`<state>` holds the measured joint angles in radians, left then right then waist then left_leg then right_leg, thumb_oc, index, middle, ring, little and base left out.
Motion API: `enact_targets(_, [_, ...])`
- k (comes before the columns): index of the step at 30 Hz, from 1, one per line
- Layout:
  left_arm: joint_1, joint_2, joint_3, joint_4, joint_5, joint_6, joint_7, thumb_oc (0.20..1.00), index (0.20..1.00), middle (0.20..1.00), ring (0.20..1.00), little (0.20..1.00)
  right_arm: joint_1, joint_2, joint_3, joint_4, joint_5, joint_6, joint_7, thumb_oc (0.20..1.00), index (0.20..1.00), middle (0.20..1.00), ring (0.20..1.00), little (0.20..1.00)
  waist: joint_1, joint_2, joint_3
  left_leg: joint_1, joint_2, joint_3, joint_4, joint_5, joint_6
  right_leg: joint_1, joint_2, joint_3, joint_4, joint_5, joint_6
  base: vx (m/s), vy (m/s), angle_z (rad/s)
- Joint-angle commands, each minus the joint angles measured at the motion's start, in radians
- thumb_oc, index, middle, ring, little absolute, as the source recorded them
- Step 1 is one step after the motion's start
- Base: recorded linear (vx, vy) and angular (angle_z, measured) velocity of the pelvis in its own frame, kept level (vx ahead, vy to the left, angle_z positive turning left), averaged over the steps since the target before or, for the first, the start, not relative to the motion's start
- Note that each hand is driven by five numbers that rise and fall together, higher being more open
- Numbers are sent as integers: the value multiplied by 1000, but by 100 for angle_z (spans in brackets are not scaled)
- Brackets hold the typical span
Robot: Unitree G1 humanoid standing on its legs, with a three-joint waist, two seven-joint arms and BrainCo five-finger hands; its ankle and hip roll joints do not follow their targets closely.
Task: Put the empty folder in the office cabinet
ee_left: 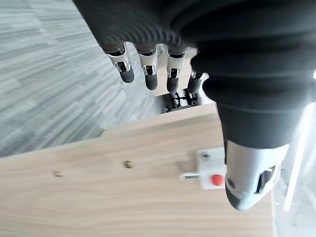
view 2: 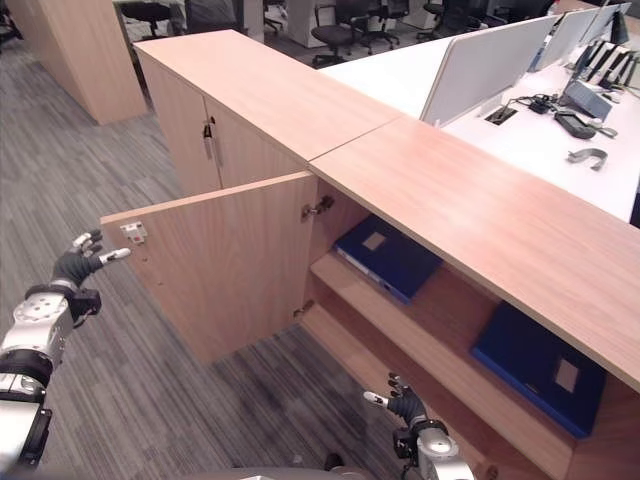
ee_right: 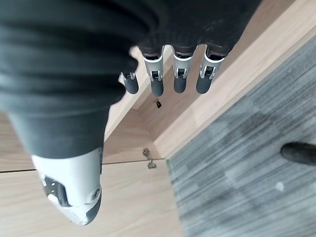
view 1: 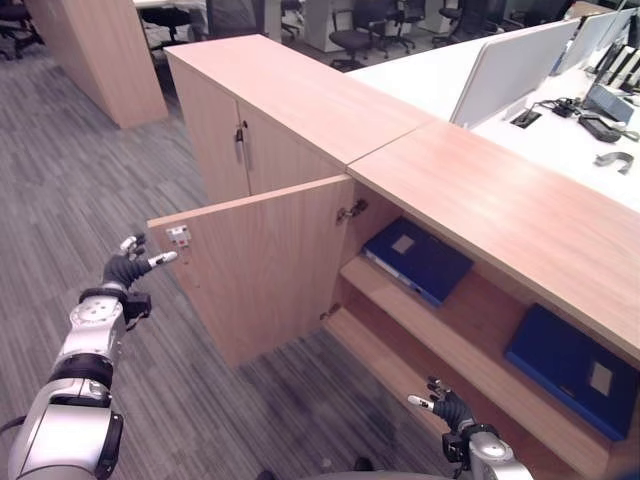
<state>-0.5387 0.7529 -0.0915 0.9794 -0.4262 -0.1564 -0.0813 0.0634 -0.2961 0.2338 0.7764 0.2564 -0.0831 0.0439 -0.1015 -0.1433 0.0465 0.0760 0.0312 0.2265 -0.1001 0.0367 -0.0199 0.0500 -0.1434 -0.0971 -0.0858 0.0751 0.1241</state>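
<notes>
Currently the left hand sits just beside the free edge of the open cabinet door, up near the small white latch at its top corner; fingers straight and relaxed, holding nothing. Can't tell from the head views whether a fingertip touches the door edge. In the left wrist view the fingers hang straight above the door's inner face, latch with red button close by the thumb.

Right hand is low in front of the open office cabinet, near the front edge of the bottom shelf; fingers spread, empty. Right wrist view shows its fingers extended over the shelf edge and grey carpet.

Blue folder lies flat on the upper shelf, beyond and above the right hand, well apart from it, near the door hinge. Second blue folder lies flat further along the same shelf, to the right of the right hand.
</notes>
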Motion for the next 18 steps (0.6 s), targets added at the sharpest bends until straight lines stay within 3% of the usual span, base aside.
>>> enact_targets(1, [-107,4,-45,51,-20,-44,-5,1000,1000,1000,1000,1000,-75,-30,21,-18,37,-45,7,1000,1000,1000,1000,1000,26,68,2,60,33,18,13,-102,-25,-17,-49,-50,75,5,117,15,7,-28])
enact_targets(6, [-98,-60,-80,28,-12,-39,-17,1000,1000,1000,1000,1000,-77,-24,35,-11,17,-39,9,1000,1000,1000,1000,1000,25,62,9,69,30,14,13,-112,-21,-13,-48,-52,74,-1,116,18,18,-4])
enact_targets(10, [1,-152,-161,-121,26,-35,-62,1000,1000,1000,1000,1000,-76,-21,17,-12,5,-34,8,1000,1000,1000,1000,1000,35,70,16,77,25,-1,13,-116,-16,2,-53,-70,76,-9,112,23,35,7])
enact_targets(18, [173,-196,-231,-356,33,-21,-138,1000,1000,1000,1000,1000,-62,-16,-17,-40,-3,-28,11,1000,1000,1000,1000,1000,59,91,34,64,9,-28,13,-113,-6,4,-68,-97,88,-14,109,-12,22,10])
